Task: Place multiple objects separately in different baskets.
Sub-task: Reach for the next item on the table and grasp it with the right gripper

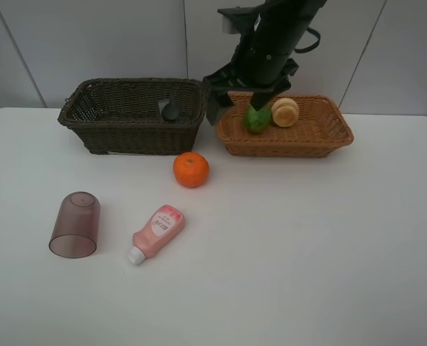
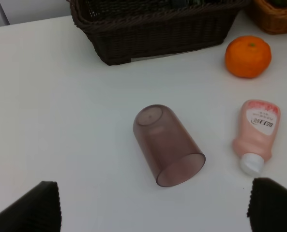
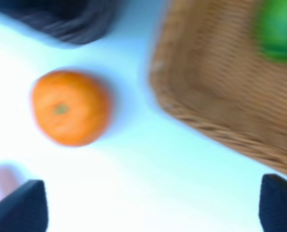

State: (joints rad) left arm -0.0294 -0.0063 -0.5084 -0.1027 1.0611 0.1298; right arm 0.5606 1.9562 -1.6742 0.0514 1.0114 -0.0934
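White table (image 1: pixel 307 238) holds orange (image 1: pixel 191 169), cup (image 1: pixel 75 224), pink bottle (image 1: pixel 156 232); left gripper (image 2: pixel 155 208) and right gripper (image 3: pixel 153 208) jaws spread wide, empty.

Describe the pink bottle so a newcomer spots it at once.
Start at the dark brown basket at the back left of the white table. Just in front sits an orange; nearer still, the pink bottle lies on its side, right of a toppled mauve cup. Only it has a white cap.

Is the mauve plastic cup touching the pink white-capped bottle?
Apart. The left wrist view shows bare white table between the translucent mauve plastic cup, lying on its side, and the pink white-capped bottle.
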